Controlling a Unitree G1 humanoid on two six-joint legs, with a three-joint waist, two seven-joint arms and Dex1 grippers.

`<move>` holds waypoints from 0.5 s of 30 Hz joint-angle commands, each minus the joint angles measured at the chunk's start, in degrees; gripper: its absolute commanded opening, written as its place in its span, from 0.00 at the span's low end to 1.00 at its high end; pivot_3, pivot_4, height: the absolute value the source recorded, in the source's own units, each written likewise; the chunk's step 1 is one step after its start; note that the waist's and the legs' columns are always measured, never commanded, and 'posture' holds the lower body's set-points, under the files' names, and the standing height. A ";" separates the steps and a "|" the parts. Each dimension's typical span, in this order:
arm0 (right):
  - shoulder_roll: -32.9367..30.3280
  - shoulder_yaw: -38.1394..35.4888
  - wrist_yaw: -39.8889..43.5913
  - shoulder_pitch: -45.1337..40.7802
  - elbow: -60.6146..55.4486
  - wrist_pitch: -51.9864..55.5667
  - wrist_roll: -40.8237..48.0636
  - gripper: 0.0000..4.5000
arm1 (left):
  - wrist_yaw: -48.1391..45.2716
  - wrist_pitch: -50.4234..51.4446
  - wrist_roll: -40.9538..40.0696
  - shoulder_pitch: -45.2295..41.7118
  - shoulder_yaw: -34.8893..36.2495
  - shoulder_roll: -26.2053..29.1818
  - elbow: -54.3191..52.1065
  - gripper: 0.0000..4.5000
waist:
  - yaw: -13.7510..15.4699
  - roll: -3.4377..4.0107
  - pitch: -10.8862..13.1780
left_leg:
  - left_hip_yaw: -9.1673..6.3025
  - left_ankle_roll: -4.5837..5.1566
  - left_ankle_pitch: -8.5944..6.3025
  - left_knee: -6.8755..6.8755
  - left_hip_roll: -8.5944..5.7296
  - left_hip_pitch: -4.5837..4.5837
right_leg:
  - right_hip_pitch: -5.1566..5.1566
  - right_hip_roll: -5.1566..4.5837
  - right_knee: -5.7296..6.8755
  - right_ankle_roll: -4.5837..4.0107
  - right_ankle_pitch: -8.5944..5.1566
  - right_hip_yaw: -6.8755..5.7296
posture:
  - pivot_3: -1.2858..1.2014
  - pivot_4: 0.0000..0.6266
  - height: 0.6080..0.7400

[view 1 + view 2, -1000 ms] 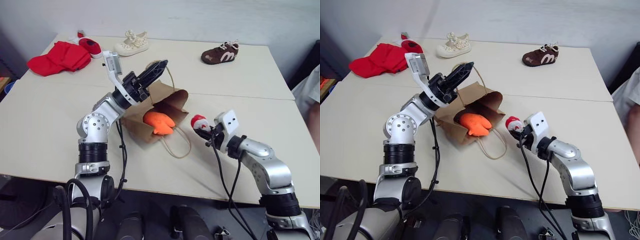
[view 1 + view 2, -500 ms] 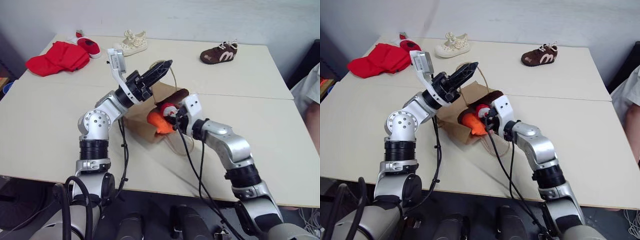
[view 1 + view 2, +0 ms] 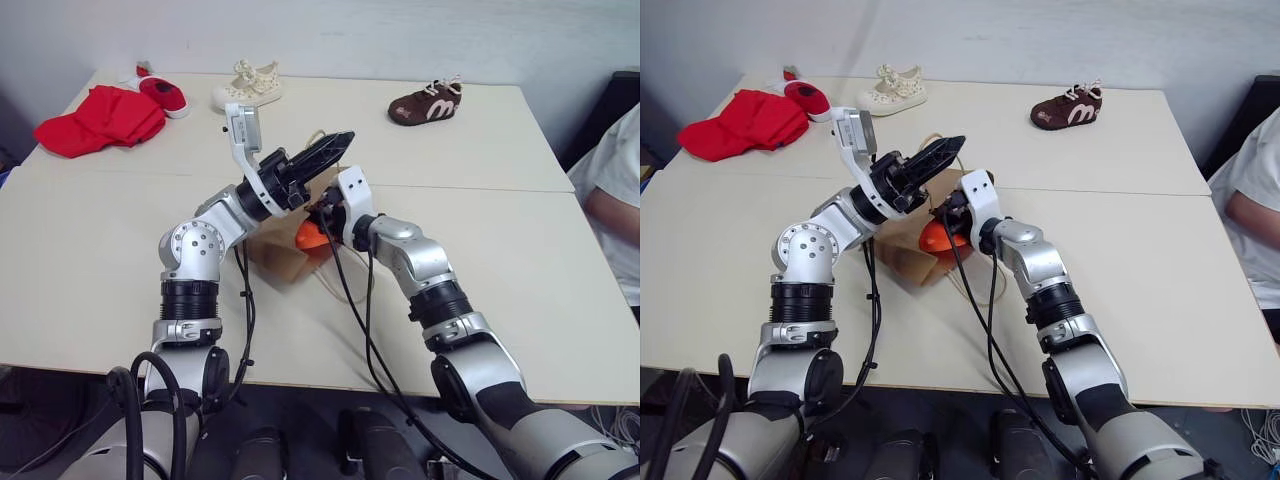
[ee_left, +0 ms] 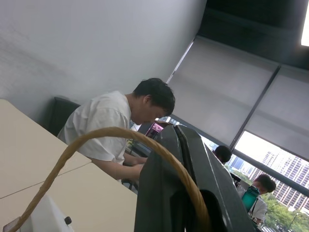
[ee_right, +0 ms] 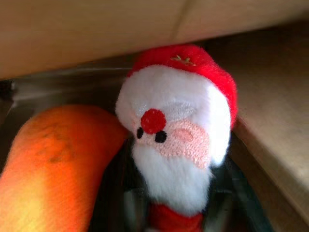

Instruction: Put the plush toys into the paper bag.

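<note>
Right wrist view showed the Santa toy (image 5: 178, 130) between the right gripper (image 5: 176, 212)'s fingers, inside the paper bag (image 3: 275, 255) beside the orange toy (image 5: 53, 169); whether those fingers were clamped or apart, I could not tell. At frame centre, the left gripper (image 3: 335, 145) stood pinched together on the bag's cord handle (image 4: 96, 137).

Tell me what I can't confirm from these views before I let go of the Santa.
- Right gripper: in its wrist view the Santa toy covers the fingertips, so grip or release is unclear.
- Paper bag: in the head views both arms cover its mouth.
- Orange toy: mostly behind the right wrist; how deep it sits is unclear.
- Left gripper: shut on the bag handle, which runs off the wrist view's edge.
</note>
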 commanded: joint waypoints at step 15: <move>-15.01 -9.60 16.01 17.26 -33.84 17.68 18.76 0.99 | -0.14 -2.79 -0.92 1.45 2.70 0.54 -1.62 0.00 | 0.88 0.00 0.00 | -0.12 0.02 -0.01 0.05 -0.02 -0.11 | -0.02 -0.02 -0.03 0.02 0.01 -0.12 | 0.52 0.24 1.00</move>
